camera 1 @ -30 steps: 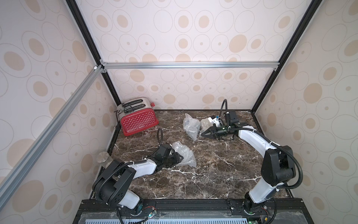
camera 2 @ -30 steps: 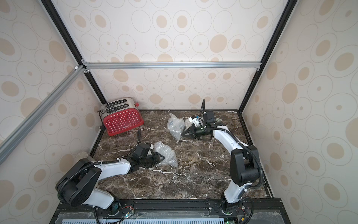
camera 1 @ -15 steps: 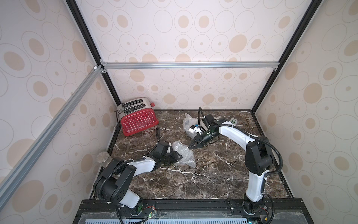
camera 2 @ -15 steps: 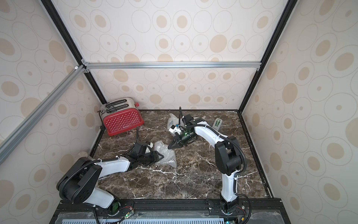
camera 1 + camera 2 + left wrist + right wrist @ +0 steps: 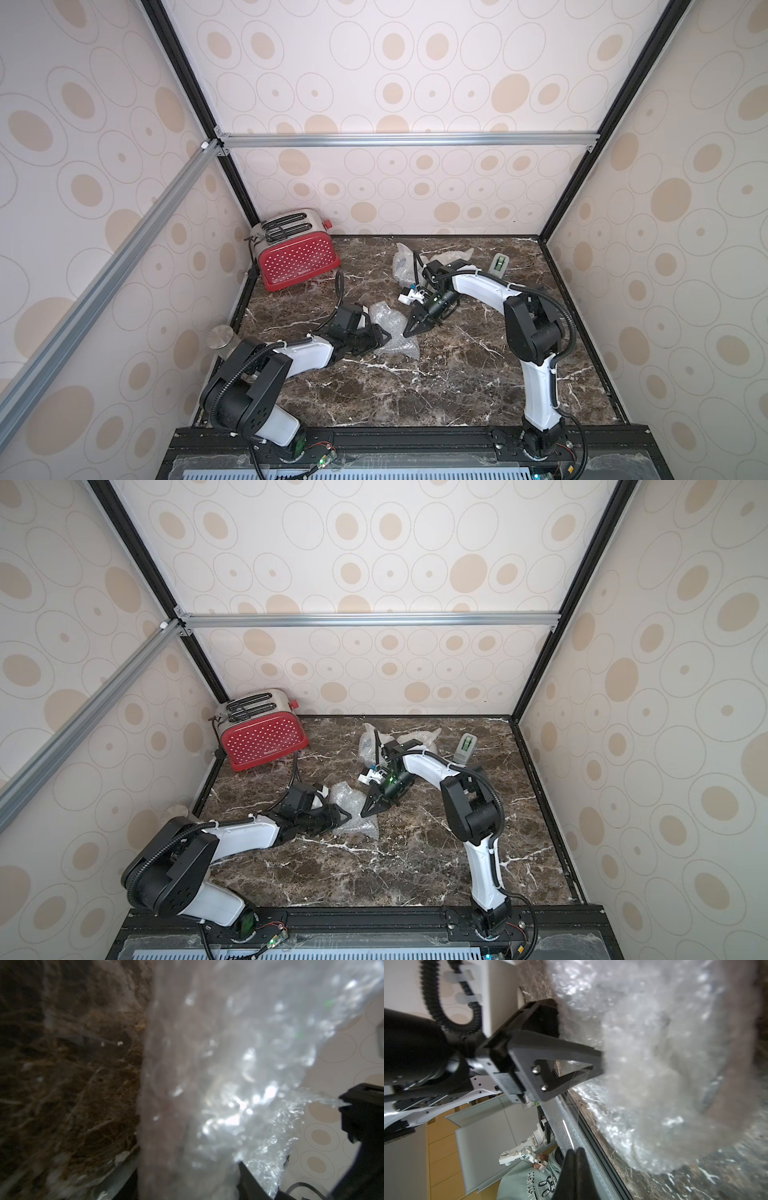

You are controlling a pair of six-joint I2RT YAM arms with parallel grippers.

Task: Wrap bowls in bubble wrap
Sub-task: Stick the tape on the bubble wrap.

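Observation:
A crumpled bundle of bubble wrap point(image 5: 392, 328) point(image 5: 353, 810) lies at the table's middle left. My left gripper point(image 5: 384, 334) point(image 5: 347, 812) is shut on it; in the left wrist view the wrap point(image 5: 218, 1084) fills the space between the jaws. My right gripper point(image 5: 409, 332) point(image 5: 365, 812) is shut and empty, tilted down, its tip just right of that bundle, with the wrap point(image 5: 664, 1064) close in the right wrist view. Two more bubble wrap bundles point(image 5: 401, 264) point(image 5: 451, 255) sit at the back. No bowl shows bare; the wrap hides whatever is inside.
A red toaster point(image 5: 299, 259) stands at the back left. A small grey-green device point(image 5: 500, 266) lies at the back right. A metal cylinder point(image 5: 220, 336) sits beyond the table's left edge. Patterned walls close in three sides.
My right arm swung from the back bundles forward and left, bringing its shut gripper down beside the middle bundle. My left gripper kept its hold in place.

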